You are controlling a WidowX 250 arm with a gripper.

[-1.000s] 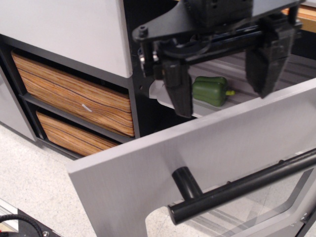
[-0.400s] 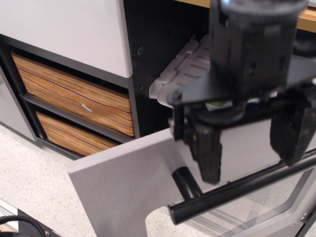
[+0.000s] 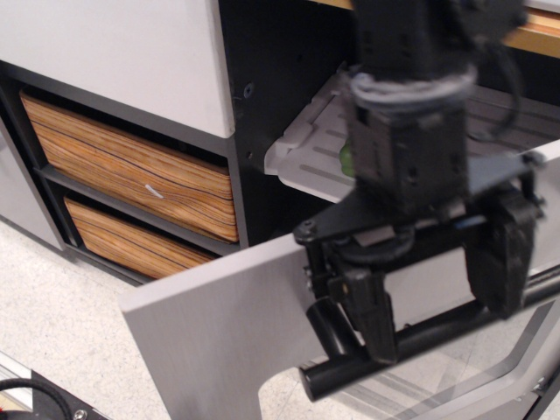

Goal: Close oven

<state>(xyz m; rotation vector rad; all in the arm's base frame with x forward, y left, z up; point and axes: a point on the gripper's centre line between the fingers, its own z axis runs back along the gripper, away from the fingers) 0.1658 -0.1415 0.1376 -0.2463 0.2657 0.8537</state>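
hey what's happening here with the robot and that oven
The robot's gripper is open and sits low at the oven door, its fingers spaced along the black bar handle. The door hangs open, showing the grey rack inside. Wood-grain drawers sit to the left.

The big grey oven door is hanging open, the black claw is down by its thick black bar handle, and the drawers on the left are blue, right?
Not quite. The observation.image view shows the two drawers on the left are wood-grain brown, not blue. The rest holds: the grey oven door hangs open and the black claw is down by its thick black bar handle.
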